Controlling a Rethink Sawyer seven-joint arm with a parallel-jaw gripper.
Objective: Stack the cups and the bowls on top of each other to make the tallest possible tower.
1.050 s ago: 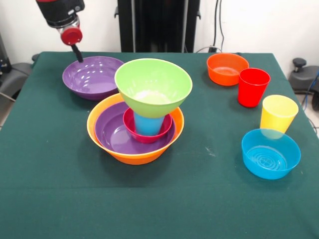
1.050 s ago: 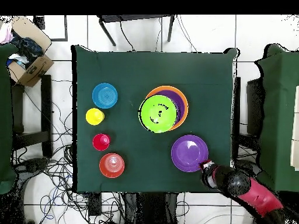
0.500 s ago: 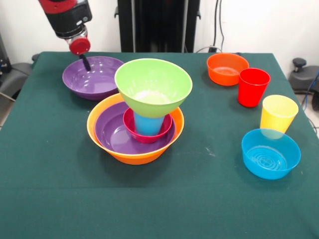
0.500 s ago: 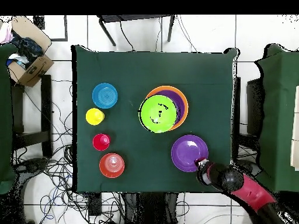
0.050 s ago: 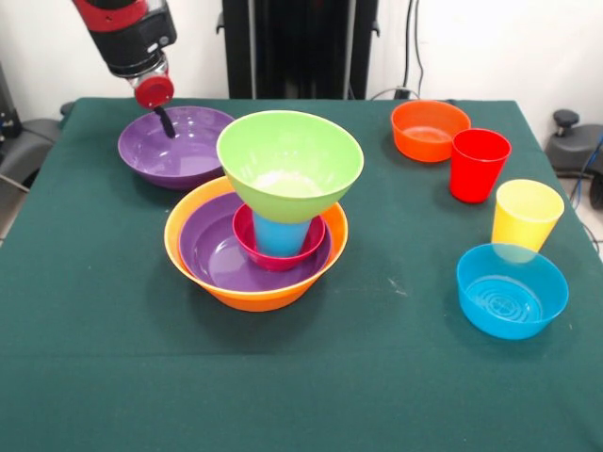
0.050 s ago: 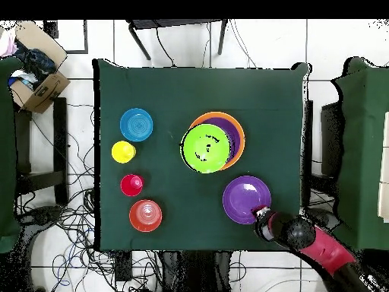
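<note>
- Right now the gripper (image 5: 166,122) hangs over the loose purple bowl (image 5: 177,146), one dark fingertip dipping just inside its rim; whether it is released or clenched I cannot tell.
- That purple bowl sits near one corner of the green tabletop (image 5: 301,377), on the robot's edge, just beside the tower (image 5: 256,231).
- At the tower's base is the big orange bowl (image 5: 188,259); a second purple bowl (image 5: 212,250) is nested in it, then a small pink-red bowl (image 5: 247,247).
- From the pink-red bowl a blue cup (image 5: 280,234) stands upright, and the lime green bowl (image 5: 289,165) rests on top of it, mouth up.
- Along the opposite side edge runs a row of pieces, well apart from the tower: the small orange bowl (image 5: 429,130) near the robot's edge, the red cup (image 5: 478,165), the yellow cup (image 5: 526,215), and the small blue bowl (image 5: 512,290).
- From above, the arm (image 6: 319,247) reaches in across the tabletop's corner by the loose purple bowl.
</note>
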